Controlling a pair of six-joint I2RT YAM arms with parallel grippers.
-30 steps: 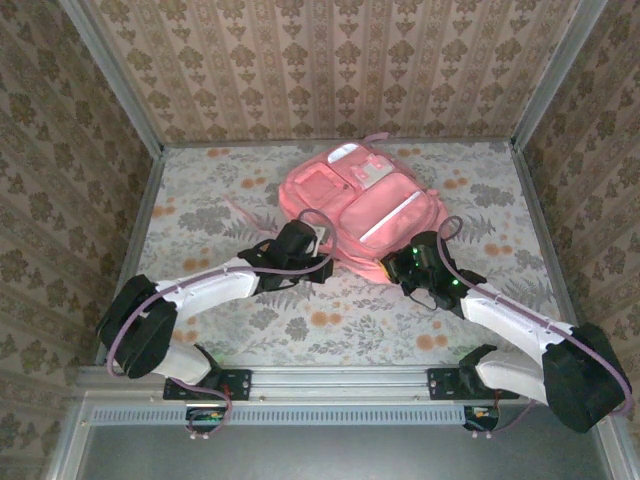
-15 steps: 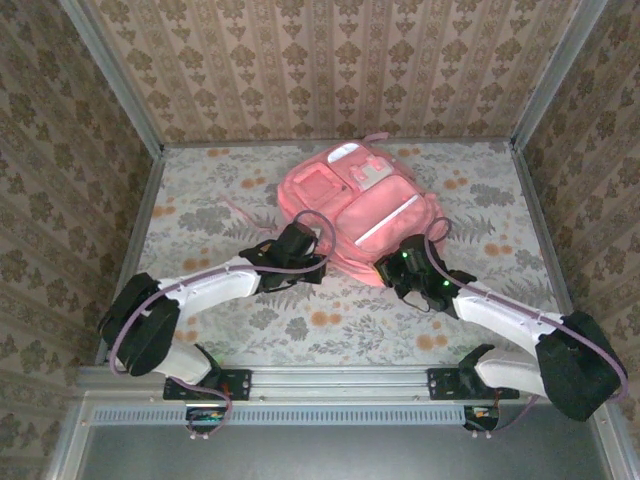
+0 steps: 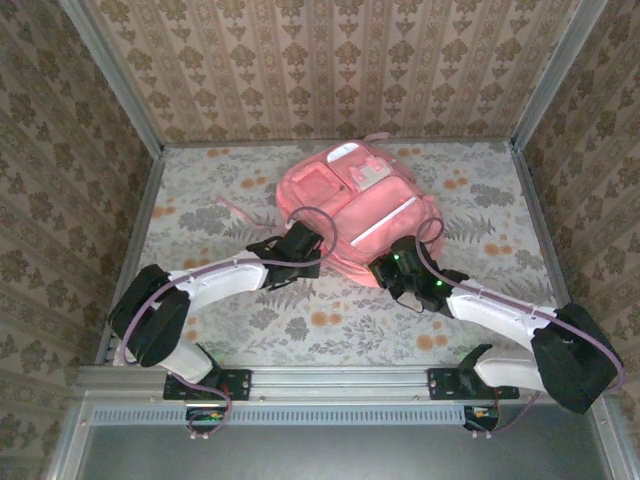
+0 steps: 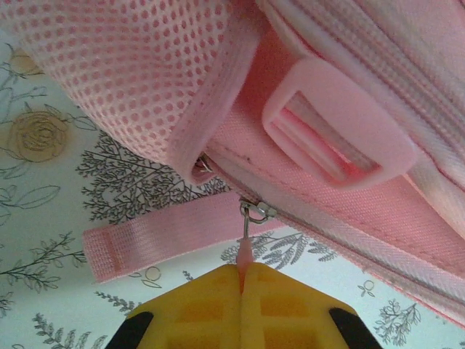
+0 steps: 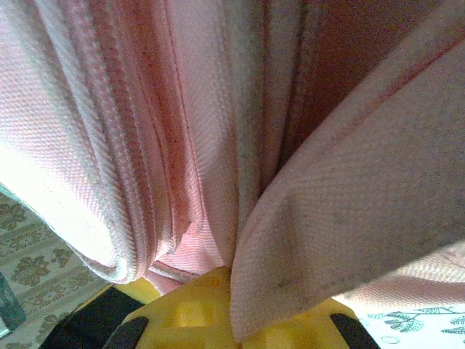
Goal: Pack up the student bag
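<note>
Zip pull (image 4: 245,251) in closed left gripper (image 4: 241,280); woven student bag (image 5: 349,182) fold seemingly in right gripper (image 5: 231,287)

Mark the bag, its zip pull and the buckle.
bag (image 3: 372,205): top external view, on its front pocket.
zip pull (image 4: 245,254): left wrist view, on its pink tab.
buckle (image 4: 356,94): left wrist view, on its upper bar.

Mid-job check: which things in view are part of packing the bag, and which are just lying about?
Part of the job:
- student bag
- its zip pull, pinched by the left gripper
- right gripper, shut on a fold of the bag's fabric

Just surroundings:
- floral table
- patterned walls
</note>
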